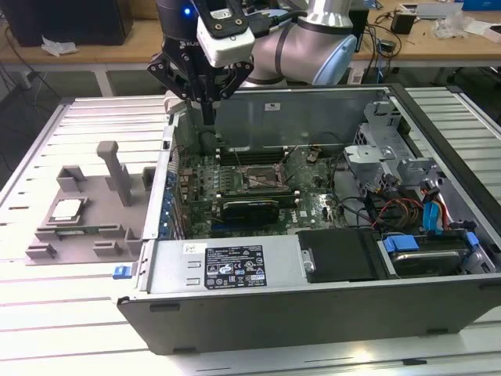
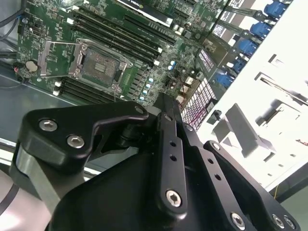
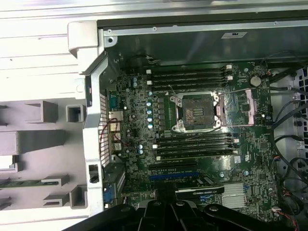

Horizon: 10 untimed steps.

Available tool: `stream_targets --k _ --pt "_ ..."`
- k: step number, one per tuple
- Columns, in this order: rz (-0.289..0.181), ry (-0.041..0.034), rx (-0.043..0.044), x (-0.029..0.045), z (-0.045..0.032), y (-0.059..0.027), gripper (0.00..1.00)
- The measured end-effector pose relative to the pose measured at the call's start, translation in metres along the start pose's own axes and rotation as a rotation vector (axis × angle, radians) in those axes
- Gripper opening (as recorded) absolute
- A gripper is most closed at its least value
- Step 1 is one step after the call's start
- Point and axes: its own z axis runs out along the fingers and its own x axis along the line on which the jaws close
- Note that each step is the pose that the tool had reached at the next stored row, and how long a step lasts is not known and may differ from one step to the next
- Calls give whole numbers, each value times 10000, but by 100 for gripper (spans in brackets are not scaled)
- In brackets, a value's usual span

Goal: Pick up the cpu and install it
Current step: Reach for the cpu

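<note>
The cpu (image 1: 66, 209), a small silver square, lies flat on the grey plastic fixture (image 1: 94, 223) on the table, at the exterior view's left of the open computer case (image 1: 313, 274). My gripper (image 1: 208, 116) hangs above the case's far left corner, well apart from the cpu, fingers pointing down and shut with nothing between them. In the second wrist view the gripper (image 2: 166, 101) tapers to a closed tip over the motherboard. The metal-framed socket (image 1: 262, 178) sits mid-board with its lid swung open; it shows in both wrist views (image 3: 197, 111) (image 2: 98, 65).
Memory slots (image 3: 192, 77) flank the socket. A drive cage (image 1: 383, 157), cables and blue connectors (image 1: 434, 215) fill the case at the exterior view's right. The fixture's upright blocks (image 1: 117, 168) stand near the cpu. A workbench with clutter (image 1: 423, 23) lies behind.
</note>
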Motion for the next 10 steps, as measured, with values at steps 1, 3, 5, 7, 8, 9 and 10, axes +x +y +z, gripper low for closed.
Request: stream_targets --k 1,3,5,7,8,9,10 --pt "0 0 1 18 -1 -1 11" --pt "1 0 1 76 -2 -5 11" --pt "0 0 0 110 -3 -8 11" --pt "0 0 1 142 -4 -10 11" --pt "0 -1 1 169 -5 -12 11" --pt "1 -1 0 195 -5 -13 11" --pt "1 -2 0 215 -6 -15 11"
